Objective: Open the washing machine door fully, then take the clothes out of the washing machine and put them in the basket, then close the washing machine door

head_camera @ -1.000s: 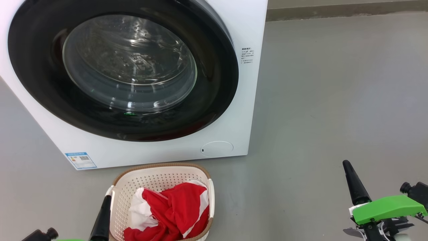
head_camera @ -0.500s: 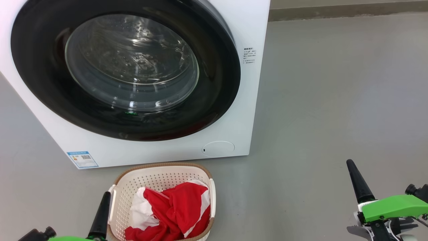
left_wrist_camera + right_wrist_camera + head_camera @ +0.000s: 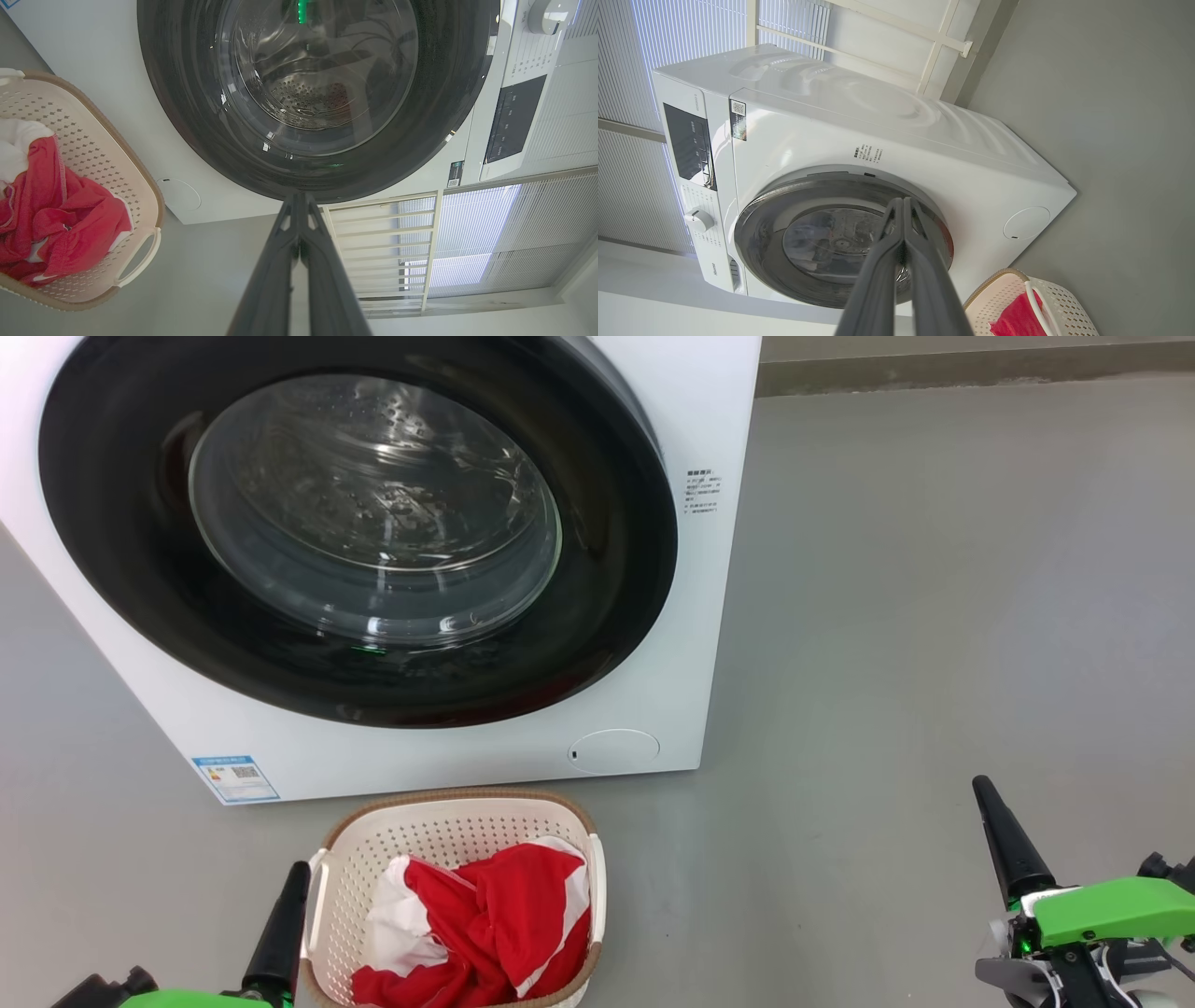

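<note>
Left wrist view, left jaws together, empty, right jaws together, empty, clothes [image 3: 60, 210] in basket [image 3: 96, 149]

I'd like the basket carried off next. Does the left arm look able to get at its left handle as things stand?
Probably yes: the left claw sits right beside the basket's left handle, with nothing between them. It is shut, so it would have to open first.

Left gripper [image 3: 299, 198], right gripper [image 3: 903, 200]; closed, empty
</note>
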You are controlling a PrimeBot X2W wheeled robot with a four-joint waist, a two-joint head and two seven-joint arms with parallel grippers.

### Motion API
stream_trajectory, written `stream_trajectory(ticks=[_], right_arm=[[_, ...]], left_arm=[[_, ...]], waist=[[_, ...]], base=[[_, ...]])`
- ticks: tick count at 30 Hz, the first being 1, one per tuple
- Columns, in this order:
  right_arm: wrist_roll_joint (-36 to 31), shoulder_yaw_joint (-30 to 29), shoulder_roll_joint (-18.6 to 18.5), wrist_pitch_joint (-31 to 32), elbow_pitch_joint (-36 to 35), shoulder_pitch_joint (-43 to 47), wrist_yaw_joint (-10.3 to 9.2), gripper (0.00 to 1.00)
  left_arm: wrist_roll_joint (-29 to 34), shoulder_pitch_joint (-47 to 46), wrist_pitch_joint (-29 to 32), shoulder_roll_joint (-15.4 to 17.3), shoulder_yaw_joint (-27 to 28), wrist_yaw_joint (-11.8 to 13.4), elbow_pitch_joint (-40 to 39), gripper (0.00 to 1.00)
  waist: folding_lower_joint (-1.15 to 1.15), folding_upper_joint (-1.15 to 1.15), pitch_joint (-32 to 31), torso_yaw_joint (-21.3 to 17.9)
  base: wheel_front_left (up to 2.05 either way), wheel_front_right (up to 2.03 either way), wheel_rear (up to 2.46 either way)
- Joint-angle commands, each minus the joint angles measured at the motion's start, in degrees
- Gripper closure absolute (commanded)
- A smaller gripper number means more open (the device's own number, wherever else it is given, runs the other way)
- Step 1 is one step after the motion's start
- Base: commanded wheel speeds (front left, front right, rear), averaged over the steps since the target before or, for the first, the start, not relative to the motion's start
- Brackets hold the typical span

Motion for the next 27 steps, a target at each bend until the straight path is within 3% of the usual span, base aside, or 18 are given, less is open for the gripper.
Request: stream_trajectory(ticks=[1,16,27], right_arm=[[1.92,0.34,-0.26,0.74,-1.91,-2.29,-0.05,1.0],[10.19,-0.83,-0.18,3.12,-2.25,-2.43,-0.05,1.0],[10.15,-0.87,-0.15,3.16,-2.25,-2.44,-0.05,1.0]], left_arm=[[-2.07,-2.7,0.54,0.41,1.99,-0.53,-0.98,1.0],[-10.35,-3.56,2.67,0.29,2.78,-0.97,-0.34,1.0],[-10.35,-3.56,2.66,0.29,2.77,-0.97,-0.34,1.0]], waist=[[0.0,0.0,0.0,0.05],[0.0,0.0,-0.03,0.45],[0.0,0.0,-0.03,0.45]], base=[[0.0,0.0,0.0],[0.0,0.0,0.0],[0.0,0.0,0.0]])
